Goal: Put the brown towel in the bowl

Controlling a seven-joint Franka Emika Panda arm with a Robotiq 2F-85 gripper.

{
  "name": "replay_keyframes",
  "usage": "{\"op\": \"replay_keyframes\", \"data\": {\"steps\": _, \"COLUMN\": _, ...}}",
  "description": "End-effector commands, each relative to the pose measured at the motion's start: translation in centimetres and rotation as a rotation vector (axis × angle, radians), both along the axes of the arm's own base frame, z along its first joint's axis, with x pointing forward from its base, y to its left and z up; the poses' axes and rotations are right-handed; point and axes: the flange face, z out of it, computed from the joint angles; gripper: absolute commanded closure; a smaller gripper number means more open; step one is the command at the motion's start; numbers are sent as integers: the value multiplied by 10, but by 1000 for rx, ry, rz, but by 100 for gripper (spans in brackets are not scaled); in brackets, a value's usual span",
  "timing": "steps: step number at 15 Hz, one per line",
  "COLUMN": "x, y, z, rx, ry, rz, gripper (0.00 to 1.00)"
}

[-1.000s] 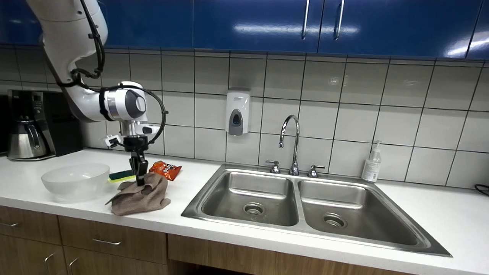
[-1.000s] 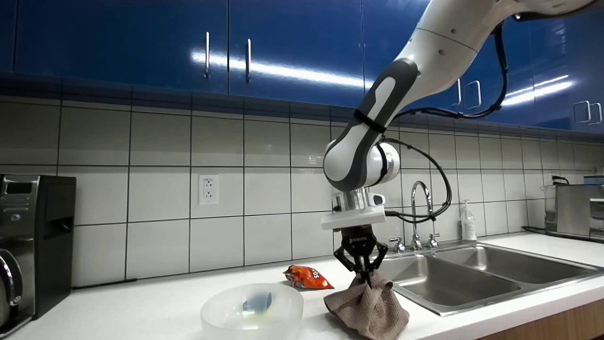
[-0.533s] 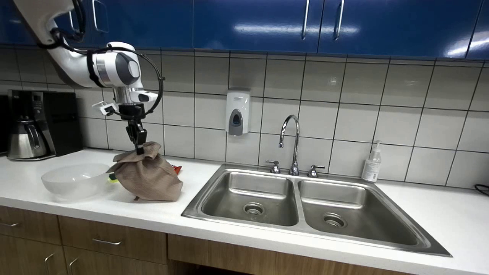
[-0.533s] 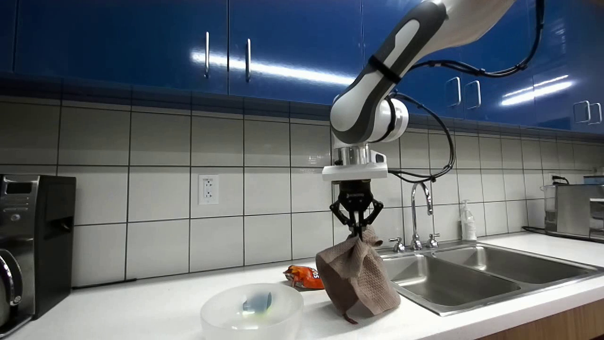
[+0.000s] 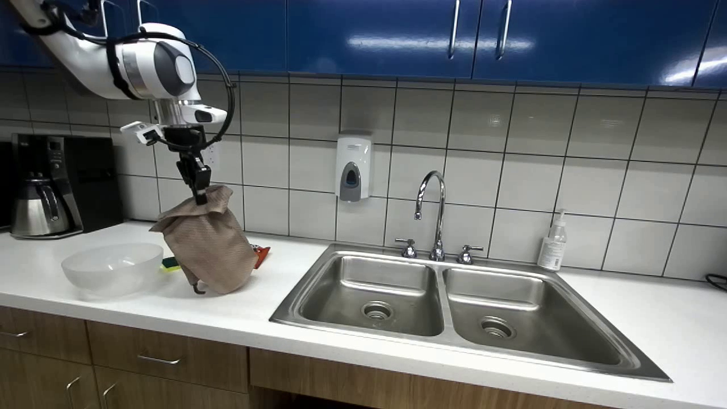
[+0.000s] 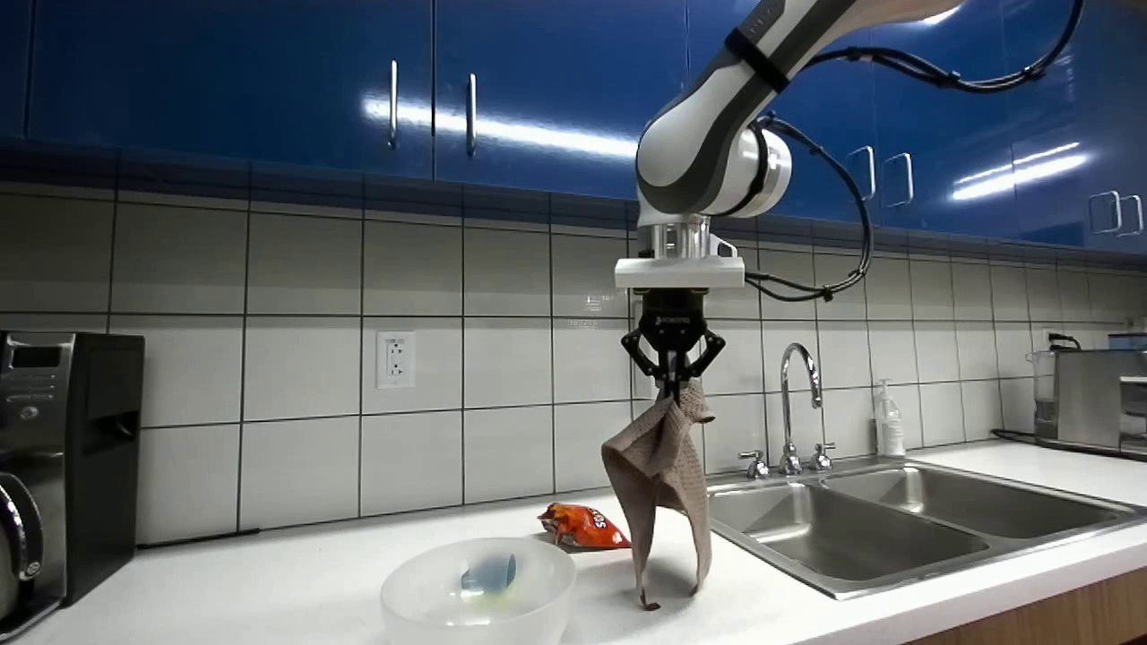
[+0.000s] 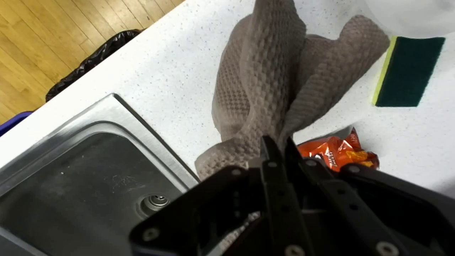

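Observation:
The brown towel [image 5: 210, 250] hangs from my gripper [image 5: 201, 199] above the counter, and it also hangs in an exterior view [image 6: 659, 457]. Its lower corners are close to the counter; I cannot tell if they touch. The gripper [image 6: 674, 394] points down, with its fingers closed on the bunched top of the towel. In the wrist view the fingertips [image 7: 279, 140] pinch the towel [image 7: 266, 71], whose folds spread out below. The frosted bowl [image 5: 108, 278] stands upright left of the towel in both exterior views [image 6: 399, 596]. Its edge [image 7: 416, 17] shows at the wrist view's top right.
A green and yellow sponge [image 7: 412, 71] lies beside the bowl, partly behind the towel in an exterior view [image 5: 170, 264]. An orange snack bag [image 6: 582, 527] lies toward the wall. A double sink [image 5: 443, 295] is to the right. A coffee maker [image 5: 42, 187] stands at the far left.
My gripper has risen with the towel in it, lifting it from a crumpled heap on the counter to hanging. It has also shifted slightly toward the bowl. The bowl has not moved.

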Motion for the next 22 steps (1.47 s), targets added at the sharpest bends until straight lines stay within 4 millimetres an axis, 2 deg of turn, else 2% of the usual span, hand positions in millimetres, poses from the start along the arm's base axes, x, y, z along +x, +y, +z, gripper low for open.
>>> {"op": "replay_keyframes", "data": {"steps": 1, "x": -16, "y": 2, "z": 31, "rx": 8, "ry": -18, "rz": 45, "gripper": 98}}
{"op": "replay_keyframes", "data": {"steps": 6, "x": -22, "y": 10, "z": 69, "rx": 18, "ry": -84, "rz": 86, "gripper": 98}}
{"op": "replay_keyframes", "data": {"steps": 9, "x": -27, "y": 15, "z": 84, "rx": 40, "ry": -112, "rz": 104, "gripper": 98}}
{"op": "replay_keyframes", "data": {"steps": 14, "x": -35, "y": 29, "z": 90, "rx": 74, "ry": -146, "rz": 143, "gripper": 98}}
{"op": "replay_keyframes", "data": {"steps": 22, "x": -46, "y": 61, "z": 112, "rx": 111, "ry": -202, "rz": 239, "gripper": 98}}
